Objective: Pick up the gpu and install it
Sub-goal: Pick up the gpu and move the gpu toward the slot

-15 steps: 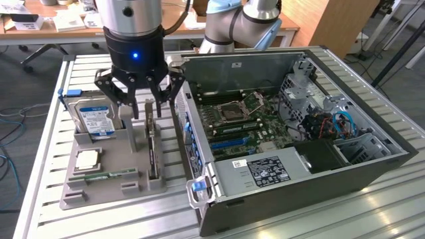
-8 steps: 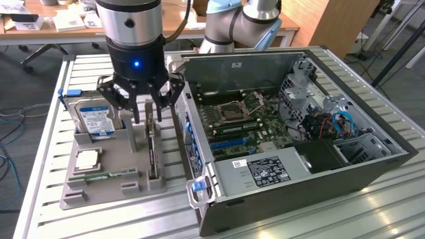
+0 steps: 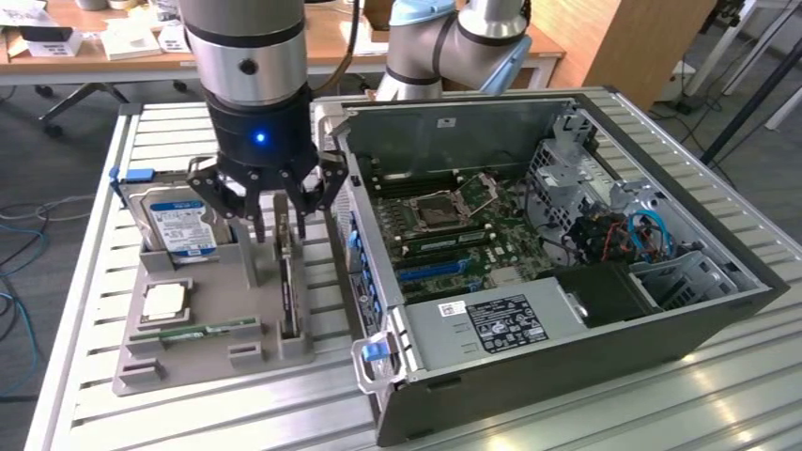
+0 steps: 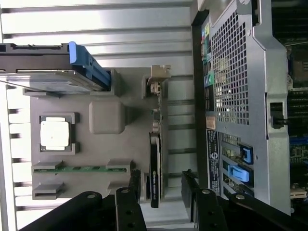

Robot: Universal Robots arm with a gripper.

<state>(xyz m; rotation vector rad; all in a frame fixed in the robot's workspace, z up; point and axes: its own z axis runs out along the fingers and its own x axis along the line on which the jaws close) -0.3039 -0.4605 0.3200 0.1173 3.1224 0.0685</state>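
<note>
The gpu [image 3: 291, 287] is a thin black card with a silver bracket at one end. It stands on edge in a slot of the grey holder tray [image 3: 213, 282], beside the open computer case [image 3: 564, 282]. My gripper [image 3: 281, 225] hangs just above the card with its fingers open, one on each side of the card's top edge. In the wrist view the gpu [image 4: 154, 163] runs away from my gripper [image 4: 162, 188], its near end lies between the two black fingers [image 4: 136, 187], and a gap shows on either side. Nothing is gripped.
The tray [image 4: 96, 149] also holds a hard drive [image 3: 176, 221] with a blue-white label, a CPU [image 3: 165, 301] and a green RAM stick [image 3: 194, 331]. The case's motherboard [image 3: 452, 225] lies exposed, and its side wall [image 4: 231, 96] stands close beside the card. Everything rests on a slatted aluminium table [image 3: 100, 188].
</note>
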